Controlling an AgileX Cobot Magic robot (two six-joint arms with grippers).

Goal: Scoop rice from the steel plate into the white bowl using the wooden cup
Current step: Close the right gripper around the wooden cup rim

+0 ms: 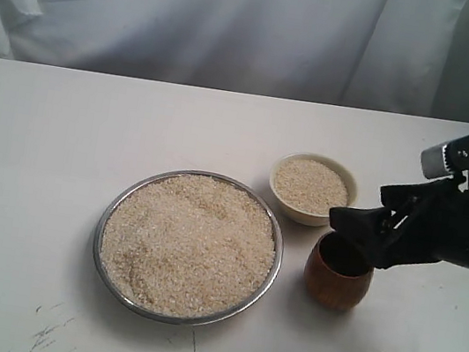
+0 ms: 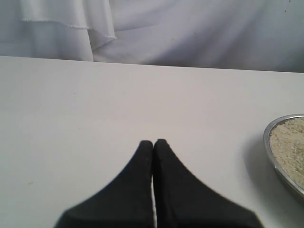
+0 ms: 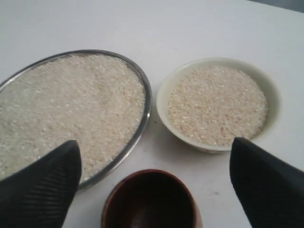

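The steel plate (image 1: pixel 113 210) lies at the table's middle, heaped with pale rice (image 1: pixel 190 242). To its upper right stands the white bowl (image 1: pixel 344 179), which also holds rice. The wooden cup (image 1: pixel 336 281) stands upright and looks empty just below the bowl. My right gripper (image 1: pixel 358 227) hovers open above the cup's rim, touching nothing. In the right wrist view its fingers (image 3: pixel 42 187) spread wide on either side of the cup (image 3: pixel 151 202), with the plate (image 3: pixel 145 90) and bowl (image 3: pixel 164 92) beyond. My left gripper (image 2: pixel 154 141) is shut on nothing over bare table; the plate's rim (image 2: pixel 271 156) shows at the side.
White cloth (image 1: pixel 242 16) hangs behind the table's far edge. The table surface (image 1: pixel 41 154) stretches bare to the left of the plate.
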